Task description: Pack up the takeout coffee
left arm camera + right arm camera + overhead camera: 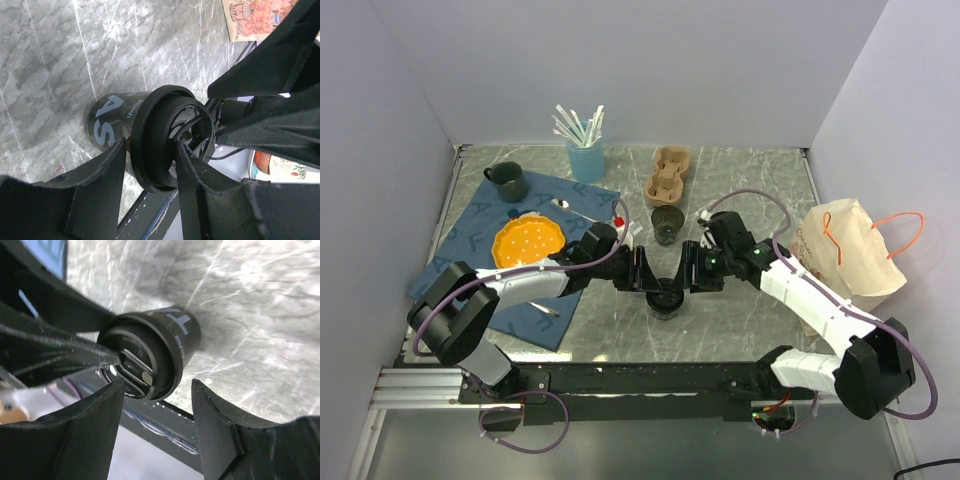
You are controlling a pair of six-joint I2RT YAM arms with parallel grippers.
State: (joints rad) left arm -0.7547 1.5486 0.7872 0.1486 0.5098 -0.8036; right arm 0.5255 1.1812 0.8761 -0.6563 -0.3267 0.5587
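My left gripper clamps its jaws on the takeout coffee, while on my right gripper the jaws straddle it, open.

The table looks like polished grey marble, smooth with a soft sheen. The takeout coffee has a smooth dark wall and a glossy black plastic lid. The cup carrier is matt brown pulp card, the bag creased pale paper, and the mat blue cloth.
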